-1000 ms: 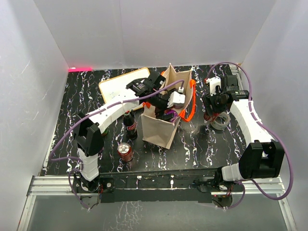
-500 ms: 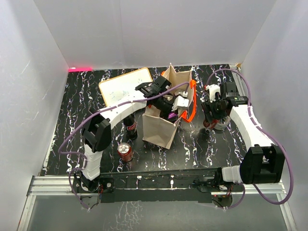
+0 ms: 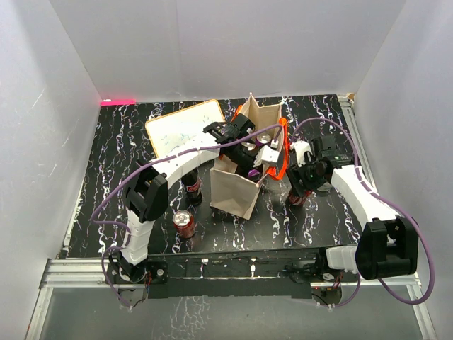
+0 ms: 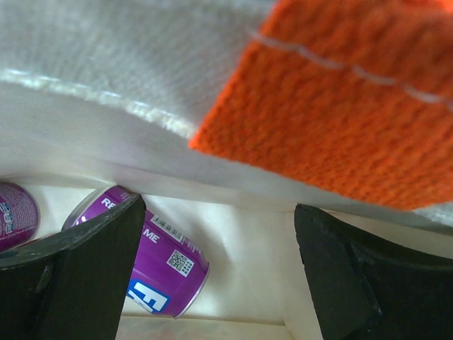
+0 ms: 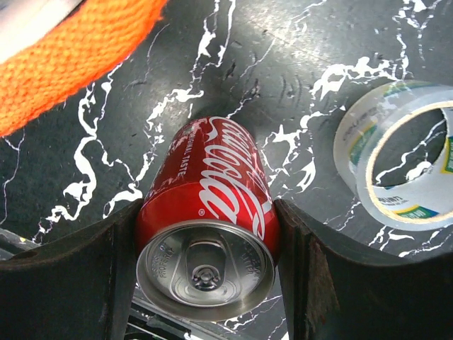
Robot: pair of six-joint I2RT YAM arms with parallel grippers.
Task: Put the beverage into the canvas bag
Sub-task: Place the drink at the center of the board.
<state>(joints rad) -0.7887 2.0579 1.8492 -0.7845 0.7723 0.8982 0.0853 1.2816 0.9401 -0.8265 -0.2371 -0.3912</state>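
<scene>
The right gripper [image 3: 300, 187] clamps the red cola can [image 5: 207, 212], with the canvas bag [image 3: 233, 190] just to its left. The left gripper [image 4: 219, 234], wide and empty, hangs in the bag's mouth above 2 purple cans [image 4: 152, 255]. On entry the can could snag the orange handle [image 5: 71, 64] or strike that gripper.

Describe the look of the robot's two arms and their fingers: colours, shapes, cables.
The left arm and right arm both have white tubular links joined by chunky black joints. A purple cable loops loosely along each. The fingers are broad, matte black slabs with blunt edges.
</scene>
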